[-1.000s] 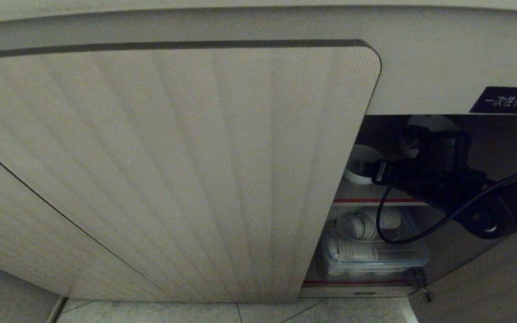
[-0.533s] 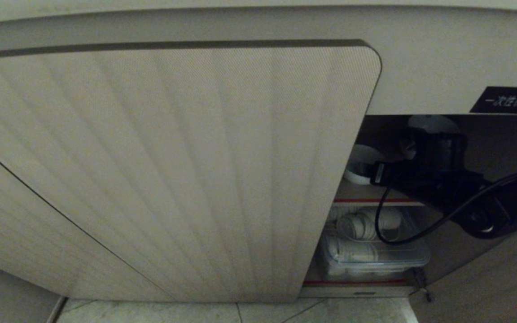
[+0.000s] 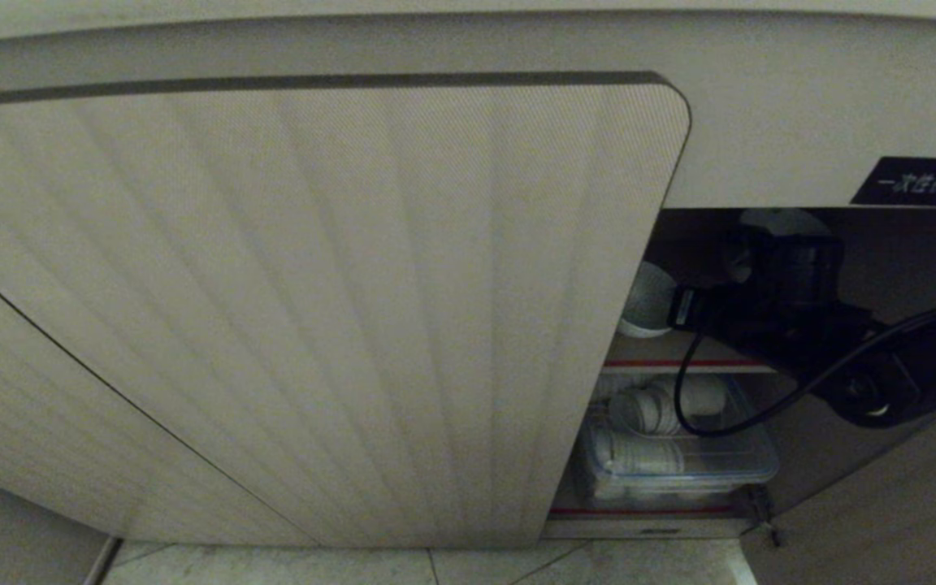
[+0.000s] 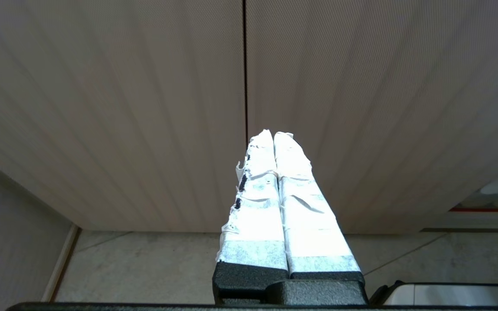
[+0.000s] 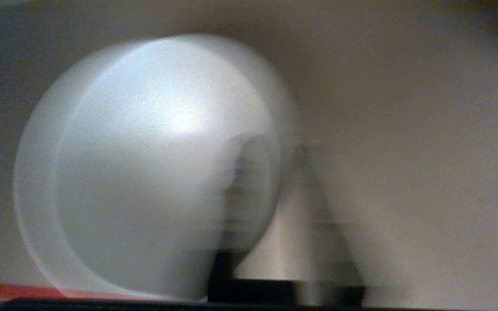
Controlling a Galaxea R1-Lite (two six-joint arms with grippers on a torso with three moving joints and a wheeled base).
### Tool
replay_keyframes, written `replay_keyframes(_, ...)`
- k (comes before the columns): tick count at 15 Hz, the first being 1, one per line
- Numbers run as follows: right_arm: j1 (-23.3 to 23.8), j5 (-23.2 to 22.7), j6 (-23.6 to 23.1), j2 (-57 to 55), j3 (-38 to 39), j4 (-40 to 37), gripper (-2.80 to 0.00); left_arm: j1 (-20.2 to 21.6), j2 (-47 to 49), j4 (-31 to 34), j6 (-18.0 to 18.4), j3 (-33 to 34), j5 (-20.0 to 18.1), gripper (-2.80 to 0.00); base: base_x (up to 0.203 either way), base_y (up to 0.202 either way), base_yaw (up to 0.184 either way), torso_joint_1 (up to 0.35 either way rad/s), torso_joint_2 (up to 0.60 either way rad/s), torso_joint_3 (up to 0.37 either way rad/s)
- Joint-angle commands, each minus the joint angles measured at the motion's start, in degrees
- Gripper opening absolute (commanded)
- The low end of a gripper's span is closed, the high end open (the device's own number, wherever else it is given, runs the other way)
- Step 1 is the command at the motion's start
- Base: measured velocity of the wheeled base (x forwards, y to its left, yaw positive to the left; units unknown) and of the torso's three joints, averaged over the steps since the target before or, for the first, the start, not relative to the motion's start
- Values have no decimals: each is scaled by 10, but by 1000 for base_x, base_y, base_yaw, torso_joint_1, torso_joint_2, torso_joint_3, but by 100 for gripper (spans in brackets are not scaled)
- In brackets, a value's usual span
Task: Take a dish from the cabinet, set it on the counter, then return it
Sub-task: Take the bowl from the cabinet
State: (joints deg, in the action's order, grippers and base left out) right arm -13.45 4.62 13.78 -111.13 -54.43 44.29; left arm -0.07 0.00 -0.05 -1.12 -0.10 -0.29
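The dish (image 5: 145,164), a small plain white bowl, stands tipped on the upper shelf of the cabinet (image 3: 314,309), just past the edge of the open ribbed door. In the head view the dish (image 3: 645,302) peeks out beside my black right arm. My right gripper (image 5: 277,147) is shut on the dish's rim, one finger inside the bowl and one outside. In the head view my right gripper (image 3: 683,313) is mostly hidden by its wrist. My left gripper (image 4: 273,138) hangs parked and shut before the closed doors, holding nothing. The counter's top is out of view.
A clear plastic box (image 3: 679,467) of stacked white bowls fills the lower shelf. A second white bowl (image 3: 785,221) sits deeper on the upper shelf, under the black label (image 3: 919,181). A black cable (image 3: 691,410) loops below my arm. The shelf's red edge (image 3: 655,363) lies under the dish.
My right gripper has shut on the dish's rim. The dish has tipped from upright, mouth up, onto a tilt. The arm itself has barely moved.
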Motion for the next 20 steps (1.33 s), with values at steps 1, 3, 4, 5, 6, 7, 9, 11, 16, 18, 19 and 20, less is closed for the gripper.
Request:
replay_keyframes(1,0,0,1,-1,-1,3,-280,0,0,0,0,0,0,-280,0,0,0,0,0,0)
replay_keyframes(3,0,0,1,0,-1,3,-280,0,0,0,0,0,0,-280,0,0,0,0,0,0)
replay_keyframes(4,0,0,0,0,-1,3,-280,1,0,0,0,0,0,-280,0,0,0,0,0,0)
replay_keyframes(5,0,0,0,0,-1,3,-280,1,0,0,0,0,0,-280,0,0,0,0,0,0)
replay_keyframes(6,0,0,1,0,-1,3,-280,1,0,0,0,0,0,-280,0,0,0,0,0,0)
replay_keyframes(7,0,0,1,0,-1,3,-280,1,0,0,0,0,0,-280,0,0,0,0,0,0)
replay_keyframes(9,0,0,0,2,-1,2,-280,0,0,0,0,0,0,-280,0,0,0,0,0,0)
replay_keyframes(11,0,1,0,6,2,-1,-280,0,0,0,0,0,0,-280,0,0,0,0,0,0)
replay_keyframes(16,-2,0,-2,20,22,-4,-280,0,0,0,0,0,0,-280,0,0,0,0,0,0)
replay_keyframes(18,-2,0,-2,28,34,-5,-280,0,0,0,0,0,0,-280,0,0,0,0,0,0)
replay_keyframes(19,-4,0,-1,32,40,-8,-280,0,0,0,0,0,0,-280,0,0,0,0,0,0)
replay_keyframes(20,-4,0,-1,38,44,-12,-280,0,0,0,0,0,0,-280,0,0,0,0,0,0)
